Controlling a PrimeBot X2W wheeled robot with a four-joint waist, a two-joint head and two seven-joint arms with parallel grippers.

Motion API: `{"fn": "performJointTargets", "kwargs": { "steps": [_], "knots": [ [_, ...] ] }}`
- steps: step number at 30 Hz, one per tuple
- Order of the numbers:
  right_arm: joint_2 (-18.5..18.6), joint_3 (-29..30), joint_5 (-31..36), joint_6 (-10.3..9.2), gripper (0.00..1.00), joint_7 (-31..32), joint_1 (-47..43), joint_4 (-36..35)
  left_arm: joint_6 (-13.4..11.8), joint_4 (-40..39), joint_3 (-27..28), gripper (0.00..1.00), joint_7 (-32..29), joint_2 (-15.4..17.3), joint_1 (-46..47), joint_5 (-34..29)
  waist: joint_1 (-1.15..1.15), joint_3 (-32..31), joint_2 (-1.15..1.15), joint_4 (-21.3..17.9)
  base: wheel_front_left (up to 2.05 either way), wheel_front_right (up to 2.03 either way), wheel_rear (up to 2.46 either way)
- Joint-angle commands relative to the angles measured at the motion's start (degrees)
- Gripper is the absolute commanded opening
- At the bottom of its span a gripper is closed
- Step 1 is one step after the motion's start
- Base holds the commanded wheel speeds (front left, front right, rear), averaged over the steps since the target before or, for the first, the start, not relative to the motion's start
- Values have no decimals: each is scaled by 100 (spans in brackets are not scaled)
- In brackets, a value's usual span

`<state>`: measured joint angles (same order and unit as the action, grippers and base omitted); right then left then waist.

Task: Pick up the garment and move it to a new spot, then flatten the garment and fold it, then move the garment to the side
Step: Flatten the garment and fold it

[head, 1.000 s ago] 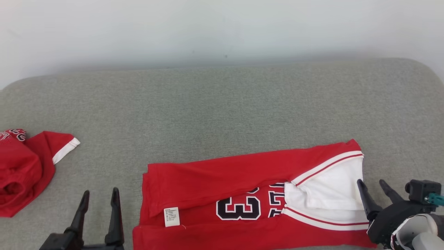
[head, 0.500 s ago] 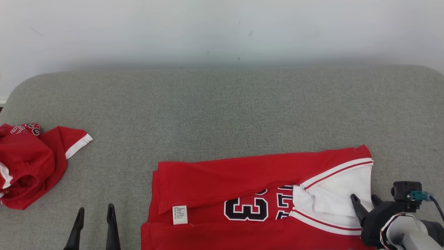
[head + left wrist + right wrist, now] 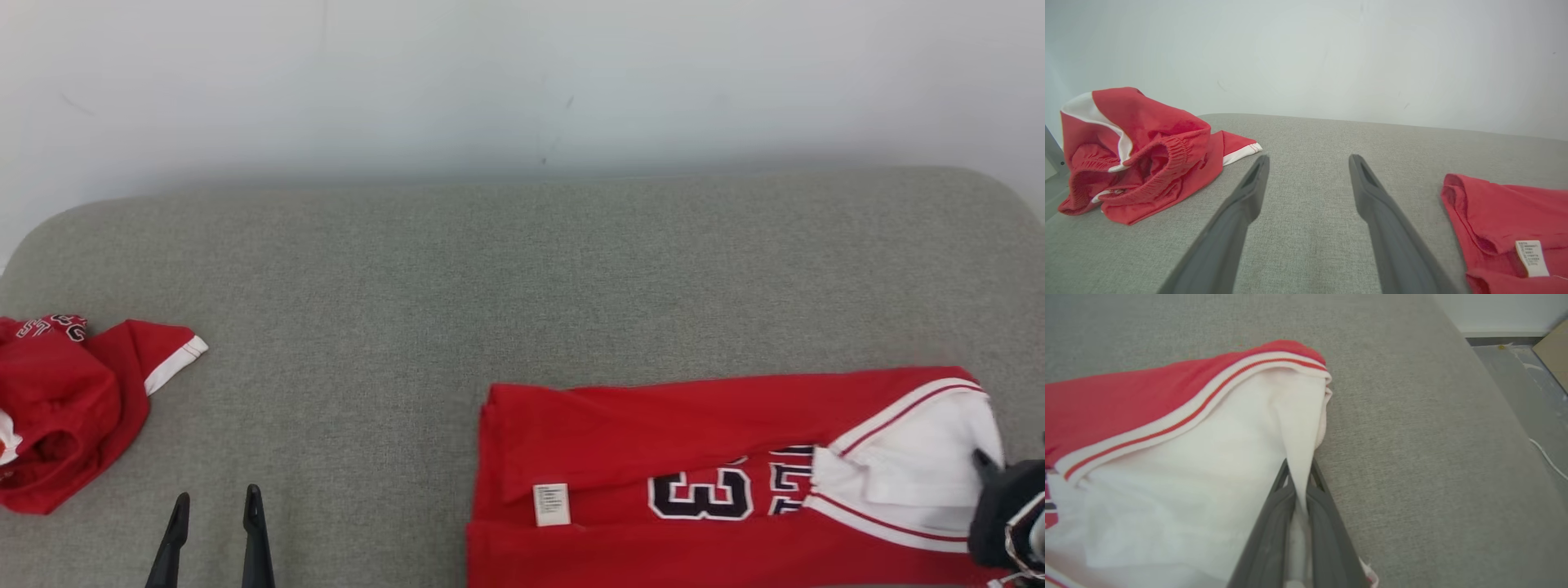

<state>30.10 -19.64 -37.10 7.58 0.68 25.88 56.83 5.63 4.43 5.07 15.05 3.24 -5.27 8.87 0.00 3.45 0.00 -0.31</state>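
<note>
The right gripper (image 3: 1298, 470) is now clenching a pinch of the white fabric panel (image 3: 1188, 477) at the end of the folded red basketball jersey (image 3: 653, 425). A second ago its two dark fingers were standing apart just beside that hem. In the right wrist view the white cloth is rising in a taut ridge from between the closed fingers toward 12 o'clock.

The jersey is also lying further toward 3 o'clock on the grey fabric cushion (image 3: 522, 269) than half a second ago. The crumpled red garment (image 3: 65, 408) at 9 o'clock is sitting where it was, so the cloth itself, not just the camera, is shifting. I am reading that as the folding still being under way: the fold does not look done and the garment is being dragged toward 3 o'clock.

In the head view the jersey is lying flat at 4 o'clock, its white care label (image 3: 551, 504) facing up. The right gripper is sitting at the jersey's 3 o'clock end, touching it, and the body of the shirt is trailing from the fingers toward 9 o'clock. A single-point grip is risking pulling the layers out of square.

The left gripper (image 3: 214, 500) is hanging released at 7 o'clock, fingers wide apart and holding nothing, well apart from the jersey at its 3 o'clock.
</note>
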Motion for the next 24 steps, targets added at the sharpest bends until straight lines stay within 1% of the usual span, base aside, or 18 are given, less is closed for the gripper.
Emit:
{"fn": "performJointTargets", "kwargs": {
  "steps": [1,4,6,9,12,17,20,24],
  "knots": [
    [39,2,57,-18,0,-36,59,55,32,-22,22,100,17,-12,-60,-51,0,-28,0,-26,0,0,0],
    [139,-4,16,-18,0,-82,132,64,37,-58,52,100,17,-27,-92,-58,0,-65,0,-86,0,0,0],
    [83,-62,-81,-18,0,-83,127,-66,41,-76,89,100,17,-32,-150,-59,0,-96,0,-143,0,0,0],
    [-32,-238,-197,-17,0,-132,51,-490,56,-68,119,100,17,-34,-202,-43,0,-138,0,-241,0,0,0],
    [-159,-428,-402,-17,0,-105,-92,-1084,56,-69,119,100,17,-35,-247,-15,0,-182,0,-331,0,0,0],
    [-364,-720,-655,-16,0,79,-399,-2328,43,-55,83,100,17,-35,-233,36,0,-232,0,-385,0,0,0],
    [-488,-813,-666,-16,0,226,-578,-2990,30,-50,36,100,17,-36,-210,57,0,-246,0,-356,0,0,0],
    [-825,-905,-602,-16,0,455,-802,-3702,26,-14,-14,100,17,-33,-181,70,0,-245,0,-225,0,0,0]
  ]
}}
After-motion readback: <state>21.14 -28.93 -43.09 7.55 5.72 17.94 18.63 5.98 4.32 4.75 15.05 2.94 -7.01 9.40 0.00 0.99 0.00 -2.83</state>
